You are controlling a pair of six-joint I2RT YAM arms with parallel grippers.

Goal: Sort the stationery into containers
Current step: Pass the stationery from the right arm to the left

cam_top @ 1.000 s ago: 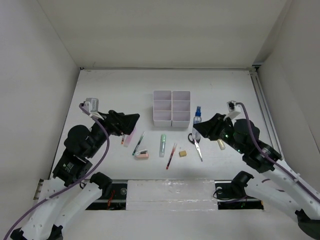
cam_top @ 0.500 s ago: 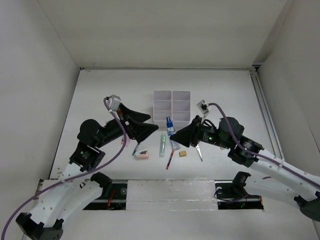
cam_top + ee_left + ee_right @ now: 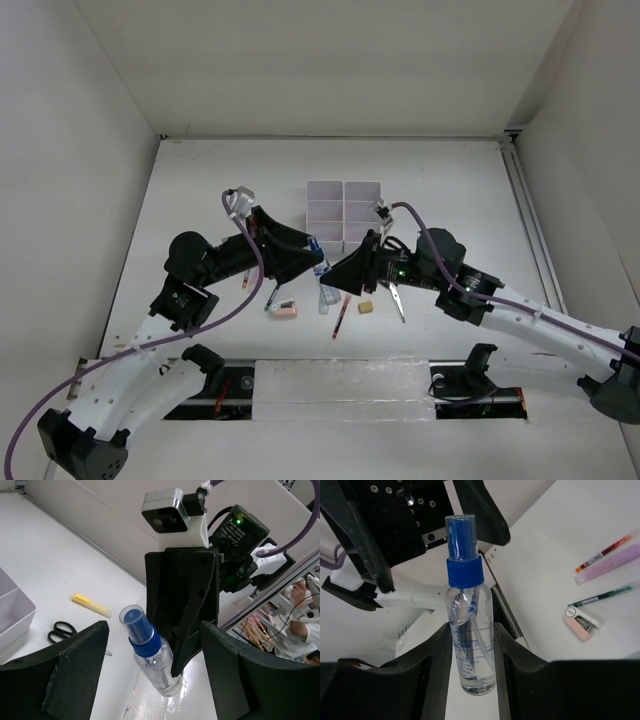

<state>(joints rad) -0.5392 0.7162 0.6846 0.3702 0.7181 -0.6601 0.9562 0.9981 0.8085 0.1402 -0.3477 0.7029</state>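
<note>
Top external view: the two arms met above the table, just in front of the white organiser (image 3: 344,212), with loose stationery lying below them.
Left gripper (image 3: 305,262): its jaws stood apart on either side of the blue-capped spray bottle (image 3: 322,270). In the left wrist view neither of its fingers (image 3: 75,675) touched the bottle.
Blue-capped spray bottle: it was held upright off the table between the two grippers, cap uppermost, and was not in any compartment.
Right gripper (image 3: 345,280): it was clamped on the lower body of the bottle, as the right wrist view showed plainly.
Step in hand: this looked like a handover of the bottle from the right arm to the left.
Next move: the left jaws would need to close squarely on the bottle before the right gripper let go, and the left arm would then carry it to a compartment.
On the table: the pink stapler (image 3: 284,310), red pen (image 3: 341,315), tan eraser (image 3: 366,307) and scissors (image 3: 393,293) lay unsorted.
</note>
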